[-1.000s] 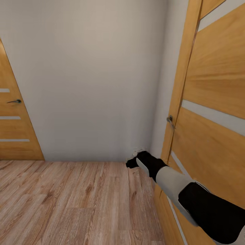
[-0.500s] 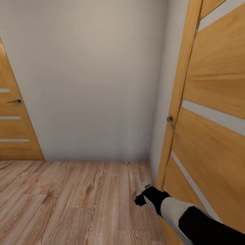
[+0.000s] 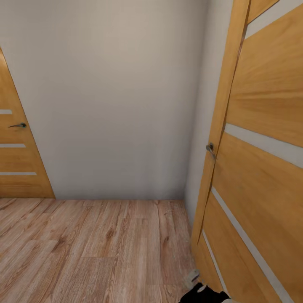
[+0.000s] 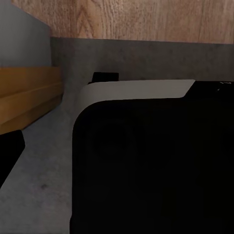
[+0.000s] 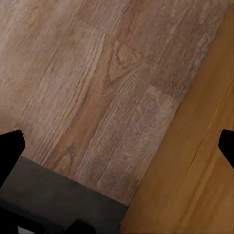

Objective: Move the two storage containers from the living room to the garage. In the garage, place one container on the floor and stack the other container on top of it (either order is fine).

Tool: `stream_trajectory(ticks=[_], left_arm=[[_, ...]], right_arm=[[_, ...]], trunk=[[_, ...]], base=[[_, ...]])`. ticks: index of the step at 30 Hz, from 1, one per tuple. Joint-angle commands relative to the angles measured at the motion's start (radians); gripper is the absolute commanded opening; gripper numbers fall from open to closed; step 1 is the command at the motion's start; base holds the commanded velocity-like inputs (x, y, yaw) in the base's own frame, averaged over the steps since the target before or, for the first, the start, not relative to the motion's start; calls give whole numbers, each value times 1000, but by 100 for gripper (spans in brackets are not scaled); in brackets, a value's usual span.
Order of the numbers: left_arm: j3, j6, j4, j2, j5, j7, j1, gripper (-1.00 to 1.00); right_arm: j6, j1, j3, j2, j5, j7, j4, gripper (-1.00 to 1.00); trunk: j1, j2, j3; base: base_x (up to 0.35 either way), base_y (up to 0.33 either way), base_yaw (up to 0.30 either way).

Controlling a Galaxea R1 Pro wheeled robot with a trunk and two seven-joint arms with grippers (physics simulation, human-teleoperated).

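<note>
Right gripper [image 3: 198,281]: low at bottom edge of head view, just beside the foot of the near door; only a pale tip and black wrist visible there. In right wrist view, two dark fingertips [image 5: 10,146] at opposite edges of the picture — spread wide, nothing between them.
Left gripper: cannot tell open or closed; left wrist view blocked by a black-and-white robot body panel [image 4: 146,156] close to the lens.
Near door [image 3: 256,168]: orange-brown wood, pale frosted strips, metal handle [image 3: 210,149]; stands ajar at the right.
Far door [image 3: 17,160]: same make, at left edge, shut, with lever handle.
Wall [image 3: 113,97]: plain off-white, between the two doors.
Plank floor [image 3: 92,248]: light wood — seen under the right gripper too.
Storage containers: not located in these views.
</note>
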Motion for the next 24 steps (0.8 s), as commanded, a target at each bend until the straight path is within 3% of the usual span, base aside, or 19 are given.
stream_trajectory(ticks=[1,6,14,24], left_arm=[[1,-3,0,0,2,0,0,100],[1,-3,0,0,1,0,0,100],[1,-3,0,0,2,0,0,100],[0,-4,0,0,0,0,0,100]], right_arm=[[-33,29,8,-9,-10,4,2,100],[-126,128,8,-50,-9,4,2,100],[-172,177,8,-85,-10,4,2,100],[-216,294,8,-136,-11,25,3,100]], trunk=[[0,-1,-1],[0,-1,-1],[0,-1,-1],[0,-1,-1]], base=[[0,0,0],[0,0,0],[0,0,0],[0,0,0]])
